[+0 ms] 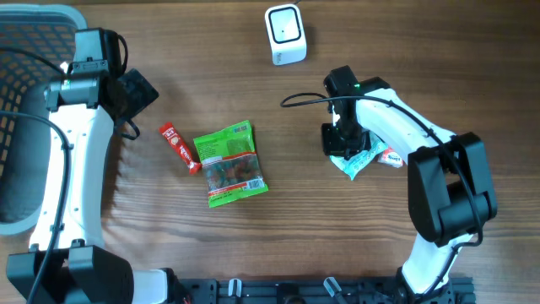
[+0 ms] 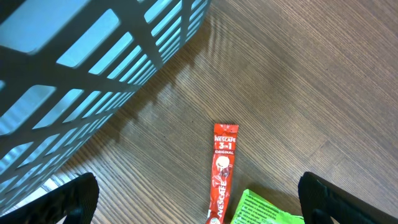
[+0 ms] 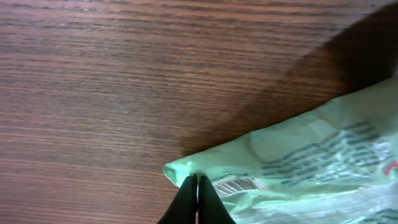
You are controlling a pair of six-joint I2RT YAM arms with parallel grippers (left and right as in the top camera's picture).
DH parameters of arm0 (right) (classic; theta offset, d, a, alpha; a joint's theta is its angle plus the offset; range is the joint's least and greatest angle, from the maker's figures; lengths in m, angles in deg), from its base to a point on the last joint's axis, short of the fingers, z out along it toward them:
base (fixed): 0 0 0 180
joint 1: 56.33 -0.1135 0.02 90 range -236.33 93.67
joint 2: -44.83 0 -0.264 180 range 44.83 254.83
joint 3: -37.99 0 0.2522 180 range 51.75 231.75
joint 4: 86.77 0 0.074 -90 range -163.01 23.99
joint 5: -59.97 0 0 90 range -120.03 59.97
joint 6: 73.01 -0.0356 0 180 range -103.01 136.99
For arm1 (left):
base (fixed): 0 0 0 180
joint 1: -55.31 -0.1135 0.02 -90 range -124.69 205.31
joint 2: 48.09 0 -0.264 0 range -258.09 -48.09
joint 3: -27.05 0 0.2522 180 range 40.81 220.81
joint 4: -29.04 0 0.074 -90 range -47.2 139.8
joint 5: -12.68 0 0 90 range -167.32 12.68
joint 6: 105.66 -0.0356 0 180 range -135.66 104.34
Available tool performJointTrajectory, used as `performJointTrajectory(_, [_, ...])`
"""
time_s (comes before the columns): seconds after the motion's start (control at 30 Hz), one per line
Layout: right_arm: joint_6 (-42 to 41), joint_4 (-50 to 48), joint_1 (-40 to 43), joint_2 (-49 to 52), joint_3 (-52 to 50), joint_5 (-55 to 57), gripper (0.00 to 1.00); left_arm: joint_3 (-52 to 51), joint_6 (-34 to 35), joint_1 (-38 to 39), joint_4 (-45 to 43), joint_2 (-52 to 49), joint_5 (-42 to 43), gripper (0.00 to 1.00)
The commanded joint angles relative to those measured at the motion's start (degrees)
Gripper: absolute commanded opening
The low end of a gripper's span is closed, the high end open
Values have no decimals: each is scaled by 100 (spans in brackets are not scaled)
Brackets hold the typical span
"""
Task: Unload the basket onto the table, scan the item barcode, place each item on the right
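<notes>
The wooden bench [image 1: 337, 245] is the biggest thing before you, brown with a fine straight grain. At its far left corner sits a grey plastic basket [image 1: 25, 34] with rounded corners and slatted, lattice walls. The left arm [image 1: 76, 169] crosses over it, so you cannot tell what lies inside.

Near the middle of the bench lies a glossy green snack bag [image 1: 230, 163], flat, rectangular and slightly tilted, with crimped ends. Just to its left lies a slim red Nescafé sachet stick [image 1: 180, 147], also flat on the wood. The left jaws stand wide apart above that stick and grip nothing.

The task's item, a crinkled mint-green film packet [image 1: 359, 160], rests on the bench right of centre, under the right arm [image 1: 422, 160]. The right jaws are closed tip to tip on its edge near one corner, and a small barcode [image 3: 233, 185] shows just beside them.

At the far edge, well apart from the packet, stands a small white scanner [image 1: 285, 34] — a rounded, smooth plastic block.
</notes>
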Motion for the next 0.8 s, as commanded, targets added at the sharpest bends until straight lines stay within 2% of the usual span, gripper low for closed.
performJointTrajectory(0.0, [74,94,13,-33,-31,-166,4,79,-28,-55,-13,31,-94,100])
performJointTrajectory(0.07, [66,328,15,-33,-31,138,4,79,-28,-52,-13,31,-94,100])
performJointTrajectory(0.1, [17,544,15,-33,-31,728,4,79,-28,-52,-13,31,-94,100])
performJointTrajectory(0.17, [-11,669,15,-33,-31,1180,4,79,-28,-52,-13,31,-94,100])
performJointTrajectory(0.33, [-11,901,15,-33,-28,1443,4,79,-28,-52,-13,31,-94,100])
performJointTrajectory(0.43, [13,1073,13,-35,116,1180,4,79,-28,-55,-13,31,-94,100])
performJointTrajectory(0.57, [345,1154,13,-348,636,177,4,79,-28,-52,-13,31,-94,100])
performJointTrajectory(0.67, [278,557,-9,-525,682,-450,4,79,-28,-55,-13,31,-94,100])
performJointTrajectory(0.77, [-50,-114,-31,-507,393,-426,4,79,-28,-52,-13,31,-94,100])
